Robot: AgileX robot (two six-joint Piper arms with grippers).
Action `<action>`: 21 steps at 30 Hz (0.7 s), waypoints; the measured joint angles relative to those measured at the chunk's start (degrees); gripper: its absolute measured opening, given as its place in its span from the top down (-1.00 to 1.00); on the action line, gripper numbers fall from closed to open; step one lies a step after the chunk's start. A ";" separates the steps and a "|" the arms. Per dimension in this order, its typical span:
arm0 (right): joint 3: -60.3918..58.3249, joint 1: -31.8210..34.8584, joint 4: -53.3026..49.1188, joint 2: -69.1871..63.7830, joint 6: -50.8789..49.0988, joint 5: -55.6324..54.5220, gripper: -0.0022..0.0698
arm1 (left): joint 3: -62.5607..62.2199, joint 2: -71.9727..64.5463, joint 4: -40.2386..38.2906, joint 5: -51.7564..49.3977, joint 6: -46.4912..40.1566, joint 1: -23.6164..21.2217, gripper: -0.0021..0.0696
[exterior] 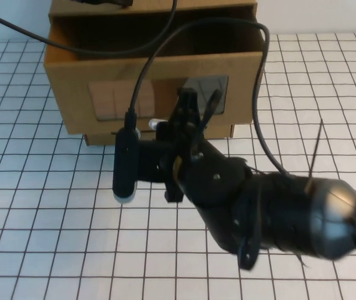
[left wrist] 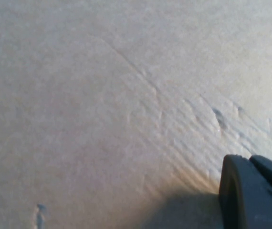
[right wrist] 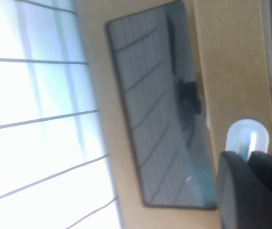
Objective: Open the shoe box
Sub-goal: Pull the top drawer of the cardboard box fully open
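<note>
The shoe box (exterior: pixel 78 87) is plain brown cardboard, and a wide, dark, glossy window (exterior: pixel 112 99) is set into its front wall. The window mirrors the grid lines of the surface. Behind the front wall the top shows a dark hollow, with another cardboard panel rising at the back. A narrower cardboard strip runs under the front wall.

The box sits at the far edge of the tabletop (exterior: pixel 40 219), about midway along it. Its long axis lies along that edge and the windowed side faces the robot.

The right hand (exterior: pixel 198 103) reaches in from the near right corner and sits just in front of the window, with its fingers pressed together. A small pale rounded piece (right wrist: pixel 247 135) sits just beside them. Whether it is pinched cannot be told.

The left hand (left wrist: pixel 250 191) shows only as a dark part close over a pale, creased surface. Whether it is spread or pressed together cannot be told.

The tabletop is white, ruled with thin dark squares. A black cable (exterior: pixel 262 81) loops across the box, and a pale wall (exterior: pixel 321 15) stands beyond the far edge.
</note>
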State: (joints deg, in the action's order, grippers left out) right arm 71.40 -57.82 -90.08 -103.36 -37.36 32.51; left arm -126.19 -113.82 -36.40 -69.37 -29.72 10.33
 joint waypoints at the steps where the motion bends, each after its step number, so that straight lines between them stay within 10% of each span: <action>1: -0.99 -0.60 0.70 0.97 0.00 0.13 0.93 | 0.00 0.00 0.00 0.00 0.11 0.00 0.95; 21: -9.79 -7.67 14.57 8.92 0.03 2.96 0.95 | 0.00 0.00 0.00 0.00 0.69 0.00 0.95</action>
State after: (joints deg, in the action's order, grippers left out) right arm 61.61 -65.49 -75.51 -94.43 -37.33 35.47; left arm -126.19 -113.82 -36.40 -69.37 -29.03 10.33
